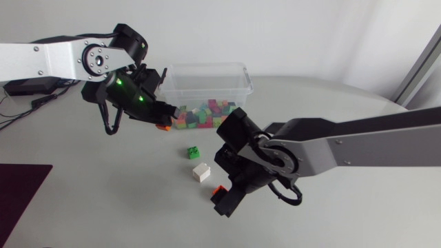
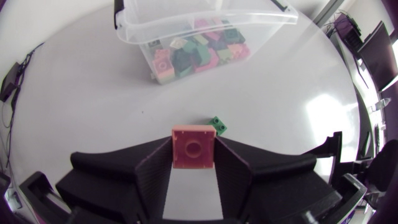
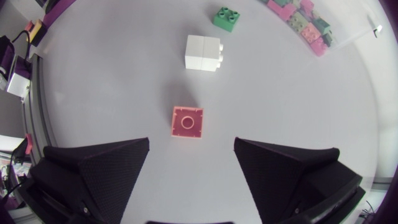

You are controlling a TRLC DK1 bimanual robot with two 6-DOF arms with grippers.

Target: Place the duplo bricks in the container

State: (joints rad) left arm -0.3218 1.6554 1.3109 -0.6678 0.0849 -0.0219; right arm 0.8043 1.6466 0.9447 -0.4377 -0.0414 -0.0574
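Left wrist view: the left end effector point(image 2: 193, 155) is clamped on a red duplo brick point(image 2: 193, 144), with the clear container point(image 2: 205, 23) of bricks at 12 o'clock ahead. The right end effector point(image 3: 192, 142) gapes wide over a second red brick point(image 3: 187, 121) on the worktop point(image 3: 311, 112). A white brick point(image 3: 203, 53) and a green brick point(image 3: 226, 17) lie at 12 o'clock beyond.

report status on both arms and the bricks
Left jaws shut on red brick, short of container. Right jaws open over second red brick. White brick, green brick loose. Nothing blocking.
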